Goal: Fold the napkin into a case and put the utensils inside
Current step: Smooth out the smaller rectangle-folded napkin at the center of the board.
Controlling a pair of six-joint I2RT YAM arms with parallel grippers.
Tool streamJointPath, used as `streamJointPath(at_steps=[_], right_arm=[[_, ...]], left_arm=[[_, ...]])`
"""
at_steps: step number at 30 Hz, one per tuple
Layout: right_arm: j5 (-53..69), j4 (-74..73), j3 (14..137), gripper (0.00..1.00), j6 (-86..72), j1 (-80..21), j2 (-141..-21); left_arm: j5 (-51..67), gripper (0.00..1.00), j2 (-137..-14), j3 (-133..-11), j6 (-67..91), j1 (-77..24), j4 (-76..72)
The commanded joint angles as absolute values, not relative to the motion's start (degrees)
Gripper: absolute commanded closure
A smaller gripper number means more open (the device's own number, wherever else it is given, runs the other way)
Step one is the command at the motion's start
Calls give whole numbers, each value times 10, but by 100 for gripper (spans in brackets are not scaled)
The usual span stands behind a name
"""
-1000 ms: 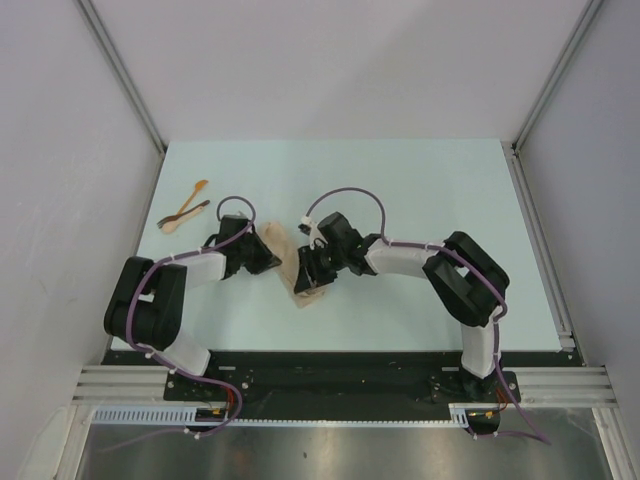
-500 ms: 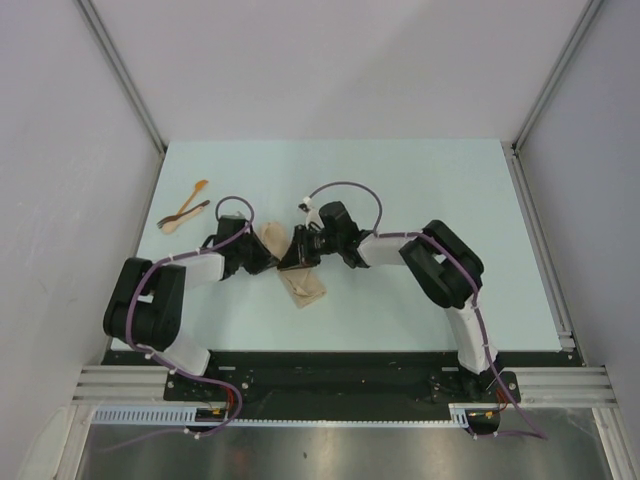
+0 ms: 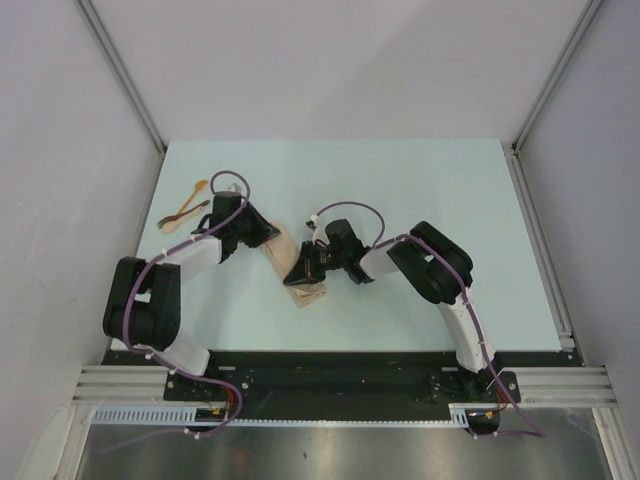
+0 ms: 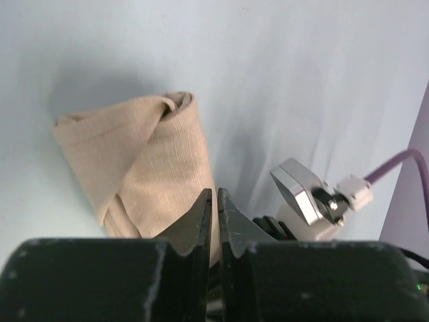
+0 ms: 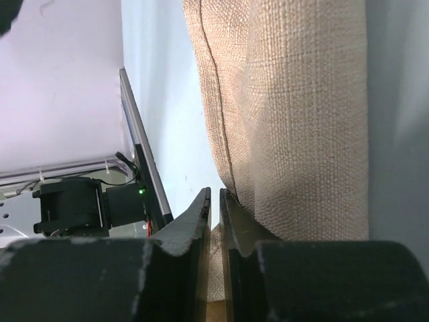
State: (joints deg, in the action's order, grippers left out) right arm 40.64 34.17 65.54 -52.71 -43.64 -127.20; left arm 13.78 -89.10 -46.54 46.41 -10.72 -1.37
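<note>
Left claw [image 4: 213,196] is shut and empty above the napkin [image 4: 144,157], right claw down at it.

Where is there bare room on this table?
Bare: far strip of the table beyond the napkin, and the right side between right arm and rail. Crowded: the middle, where left pincer is above the napkin and right pincer meets it; utensils far left.

Top view: from above and behind my bases, looking down on the whole table [image 3: 430,190]. Wrist views: each looks forward from my wrist, very near the napkin [image 4: 147,168], which all three share.
</note>
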Motion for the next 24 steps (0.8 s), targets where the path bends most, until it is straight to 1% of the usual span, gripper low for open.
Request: streamJointPath(at_steps=[1, 8, 16, 19, 24], right_arm=[[413, 367, 650, 86, -532, -432, -1281], [415, 331, 656, 86, -510, -426, -1260], [385, 186, 687, 83, -416, -405, -1182], [388, 183, 693, 83, -411, -402, -1188], [395, 220, 682, 83, -429, -417, -1225]], left_arm=[[142, 90, -942, -497, 453, -104, 10], [106, 92, -971, -470, 442, -99, 37], [10, 93, -941, -488, 396, -82, 104], [16, 93, -940, -493, 381, -82, 98], [46, 92, -942, -495, 366, -83, 73]])
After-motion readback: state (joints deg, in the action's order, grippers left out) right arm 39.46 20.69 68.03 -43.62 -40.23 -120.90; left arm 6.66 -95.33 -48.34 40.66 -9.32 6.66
